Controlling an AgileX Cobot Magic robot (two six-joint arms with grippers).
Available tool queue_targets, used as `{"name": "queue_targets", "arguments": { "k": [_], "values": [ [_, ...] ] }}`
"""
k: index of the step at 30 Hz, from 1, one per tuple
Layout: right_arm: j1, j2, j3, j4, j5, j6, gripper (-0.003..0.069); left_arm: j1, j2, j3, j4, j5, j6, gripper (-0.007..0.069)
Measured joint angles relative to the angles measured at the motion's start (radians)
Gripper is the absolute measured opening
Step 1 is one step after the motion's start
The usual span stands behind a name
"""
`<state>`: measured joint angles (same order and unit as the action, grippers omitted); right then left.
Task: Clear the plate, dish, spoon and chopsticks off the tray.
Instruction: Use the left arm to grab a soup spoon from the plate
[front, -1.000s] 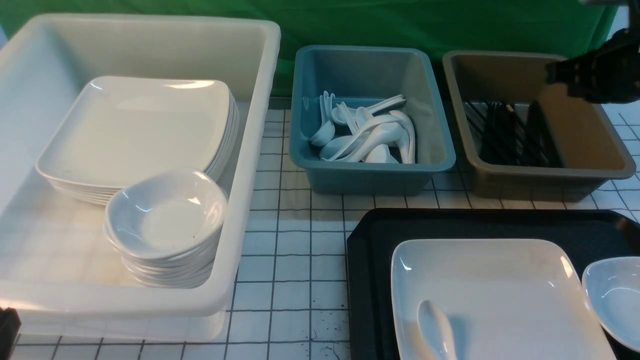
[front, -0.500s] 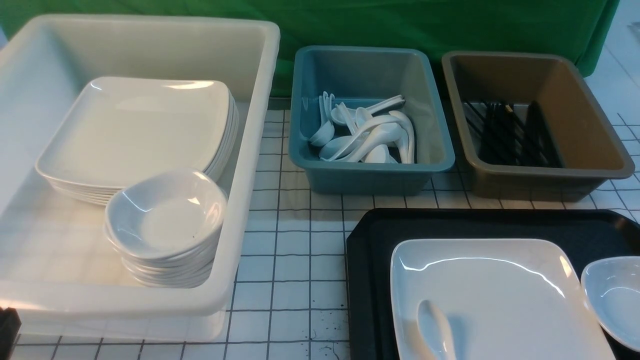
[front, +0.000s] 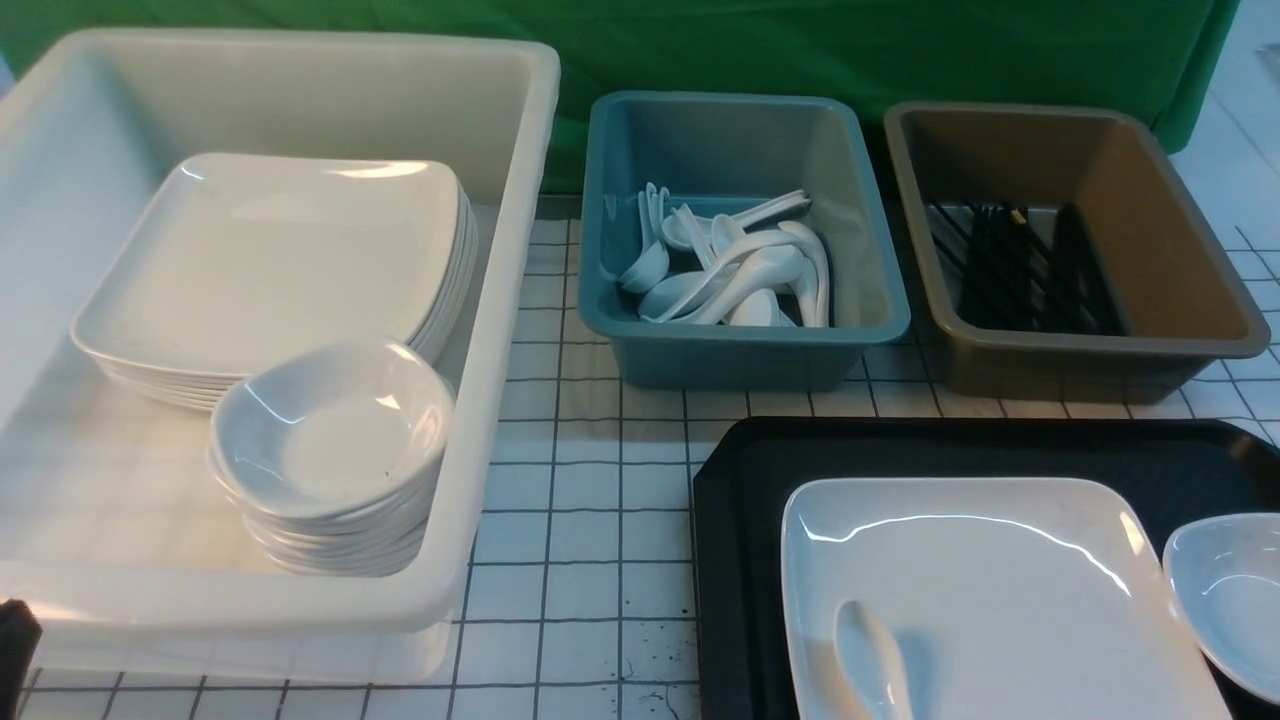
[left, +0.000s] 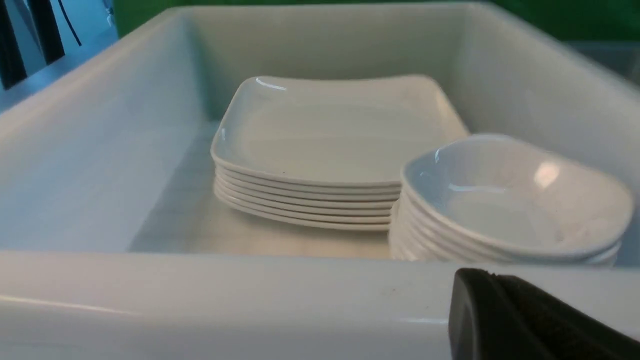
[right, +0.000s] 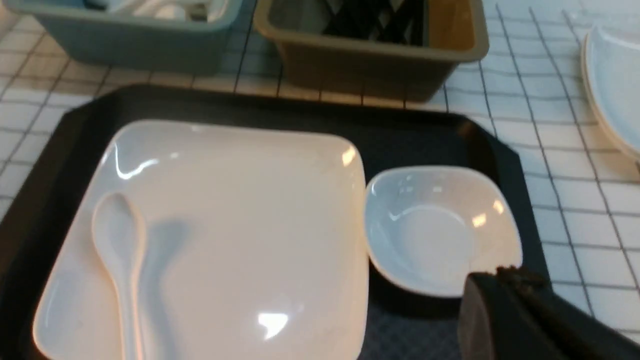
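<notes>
While you look over the tray (front: 722, 500), note it sits front right on the gridded tabletop (front: 580, 520), w/ the plate (front: 985, 570) lying flat on it. The spoon (front: 872, 655) rests on the plate's left part, bowl end toward the far side, handle toward the robot. The dish (front: 1232, 595) stands upright on the tray, tight beside the plate's right edge; can't tell if the rims touch. You'll find the chopsticks (front: 1010, 268) among black sticks lying in the brown tub (front: 1170, 250) at back right, close behind the tray.

Your right gripper (right: 500, 295) hangs over the tray's near right corner, close to the dish's rim; its fingers are pressed together w/ nothing btw them. Your left gripper (left: 492, 300) is likewise closed up and carries nothing, parked just outside the near wall of the white tub (front: 500, 300) at left.

Inside that tub you've got a stack of plates (front: 270, 260) and, in front of it, a stack of dishes (front: 335, 440). The blue tub (front: 600, 250), back centre, holds white spoons (front: 740, 270). Green cloth (front: 800, 50) runs behind the tubs.
</notes>
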<state>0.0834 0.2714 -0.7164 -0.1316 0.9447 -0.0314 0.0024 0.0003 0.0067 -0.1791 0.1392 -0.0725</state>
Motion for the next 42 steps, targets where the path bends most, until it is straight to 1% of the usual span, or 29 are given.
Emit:
{"name": "queue_targets", "arguments": {
  "k": [3,4,5,7,8,10,13,16,18,20,22,23,24,25,26,27,28,29,30,31,32,34,35,37,38,39,41,42],
  "values": [
    [0.0,-0.001,0.023,0.0,0.018,0.0,0.003,0.0,0.0,0.0,-0.285,-0.076,-0.189,0.0022],
    [0.0,-0.001,0.028,0.0,0.018,0.0,0.003,0.0,0.0,0.0,-0.32,-0.08,-0.214,0.0022],
    [0.0,-0.002,0.038,0.0,0.018,0.0,0.003,0.0,0.0,0.0,-0.412,-0.111,-0.285,0.0022],
    [0.0,-0.003,0.05,0.0,0.015,0.0,0.003,0.0,0.0,0.0,-0.478,-0.147,-0.36,0.0022],
    [0.0,-0.003,0.051,0.0,0.014,0.0,0.003,0.0,0.0,0.0,-0.482,-0.15,-0.36,0.0022],
    [0.0,-0.003,0.056,0.0,0.014,0.0,0.0031,0.0,0.0,0.0,-0.531,-0.165,-0.464,0.0022],
    [0.0,-0.003,0.056,0.0,0.012,0.0,0.0033,0.0,0.0,0.0,-0.59,-0.151,-0.587,0.0022],
    [0.0,-0.003,0.056,0.0,0.01,0.0,0.0034,0.0,-0.001,-0.027,-0.6,-0.139,-0.599,0.0022],
    [0.0,-0.003,0.056,0.0,0.007,0.0,0.0035,0.0,-0.002,-0.126,-0.556,-0.17,-0.544,0.0022],
    [0.0,-0.003,0.056,0.0,0.0,0.0,0.0037,0.0,-0.004,-0.235,-0.451,-0.181,-0.495,0.0022],
    [0.0,-0.004,0.056,0.0,-0.015,0.0,0.0038,0.0,-0.003,-0.36,-0.332,-0.131,-0.465,0.0022],
    [0.0,-0.004,0.056,0.0,-0.017,0.0,0.0038,0.0,0.0,-0.374,-0.319,-0.122,-0.462,0.0022],
    [0.0,-0.004,0.056,0.0,-0.03,0.0,0.0041,0.0,0.021,-0.468,-0.236,-0.033,-0.449,0.0022],
    [0.0,-0.004,0.056,0.0,-0.038,0.0,0.0041,0.0,0.044,-0.534,-0.189,0.055,-0.442,0.0022],
    [0.0,-0.004,0.056,0.0,-0.053,0.0,0.0042,0.0,0.097,-0.608,-0.149,0.182,-0.424,0.0022],
    [0.0,-0.004,0.056,0.0,-0.063,0.0,0.0042,0.0,0.136,-0.653,-0.132,0.275,-0.401,0.0022],
    [0.0,-0.004,0.056,0.0,-0.065,0.0,0.0042,0.0,0.146,-0.673,-0.127,0.323,-0.396,0.0022],
    [0.0,-0.004,0.056,0.0,-0.084,0.0,0.0043,0.0,0.236,-0.733,-0.119,0.492,-0.351,0.0022],
    [0.0,-0.004,0.056,0.0,-0.092,0.0,0.0043,0.0,0.297,-0.77,-0.124,0.628,-0.304,0.0022],
    [0.0,-0.004,0.056,0.0,-0.094,0.0,0.0043,0.0,0.322,-0.775,-0.127,0.65,-0.295,0.0022],
    [0.0,-0.004,0.056,0.0,-0.101,0.0,0.0043,0.0,0.413,-0.799,-0.157,0.786,-0.214,0.0022],
    [0.0,-0.004,0.056,0.0,-0.107,0.0,0.0047,0.0,0.525,-0.811,-0.233,0.925,-0.095,0.0022],
    [0.0,-0.004,0.056,0.0,-0.11,0.0,0.0049,0.0,0.601,-0.813,-0.283,0.971,-0.002,0.0022],
    [0.0,-0.004,0.056,0.0,-0.114,0.0,0.0052,0.0,0.732,-0.818,-0.409,1.015,0.17,0.0022],
    [0.0,-0.004,0.056,0.0,-0.114,0.0,0.0052,0.0,0.732,-0.818,-0.422,1.015,0.188,0.0022],
    [0.0,-0.004,0.056,0.0,-0.116,0.0,0.0052,0.0,0.82,-0.818,-0.528,1.011,0.321,0.0022],
    [0.0,-0.004,0.056,0.0,-0.117,0.0,0.0053,0.0,0.926,-0.818,-0.657,1.02,0.437,0.0022],
    [0.0,-0.004,0.056,0.0,-0.117,0.0,0.0054,0.0,0.937,-0.818,-0.671,1.023,0.459,0.0022]
  ]
}}
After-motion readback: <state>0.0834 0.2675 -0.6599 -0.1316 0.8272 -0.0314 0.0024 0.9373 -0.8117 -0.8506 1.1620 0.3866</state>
